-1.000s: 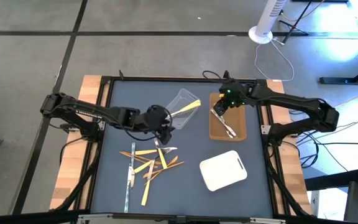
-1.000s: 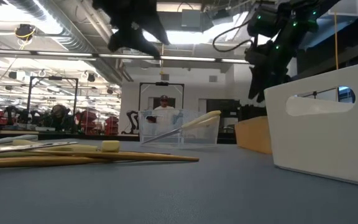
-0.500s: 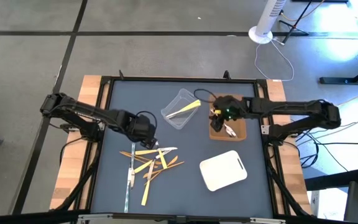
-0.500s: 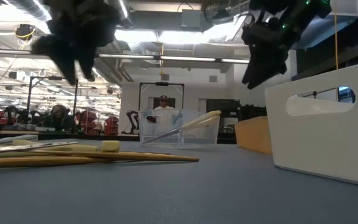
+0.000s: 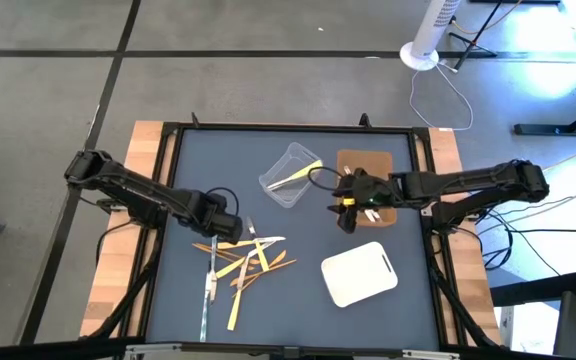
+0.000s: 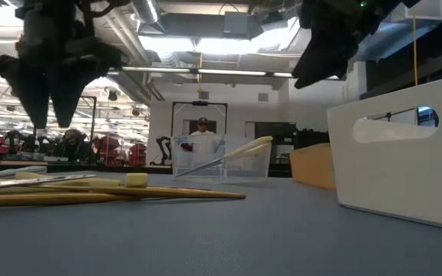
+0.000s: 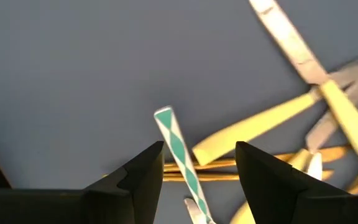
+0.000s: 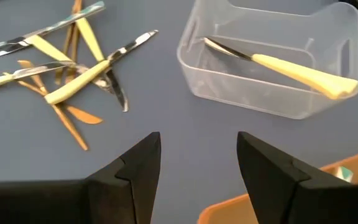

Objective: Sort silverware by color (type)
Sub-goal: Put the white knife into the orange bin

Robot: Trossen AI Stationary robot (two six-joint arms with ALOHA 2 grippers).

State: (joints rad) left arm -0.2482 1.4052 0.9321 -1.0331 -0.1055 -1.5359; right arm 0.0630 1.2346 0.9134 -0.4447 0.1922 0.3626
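Observation:
The silverware pile (image 5: 238, 262) lies on the dark mat near the table's left-centre: pale yellow, shiny silver and orange-brown pieces crossing one another. My left gripper (image 5: 226, 226) hangs open just above the pile's far edge. In its wrist view a green-and-white checkered handle (image 7: 176, 146) shows between the fingers, untouched. One pale-yellow-handled knife (image 8: 291, 70) lies in the clear tub (image 5: 290, 175). My right gripper (image 5: 346, 210) is open and empty, in the air between the tub and the brown tray (image 5: 368, 165). Its arm hides most of that tray.
A white tray (image 5: 358, 273) sits at the near right of the mat; in the low view its wall (image 6: 405, 165) stands close. The brown tray is by the far right edge, with the tub to its left. Bare mat lies between the pile and the white tray.
My left gripper has swung from beside the clear tub toward the table's left and near edge and come down over the pile. My right gripper has moved from over the brown tray's far end toward the near edge and a little left, off the tray's left side.

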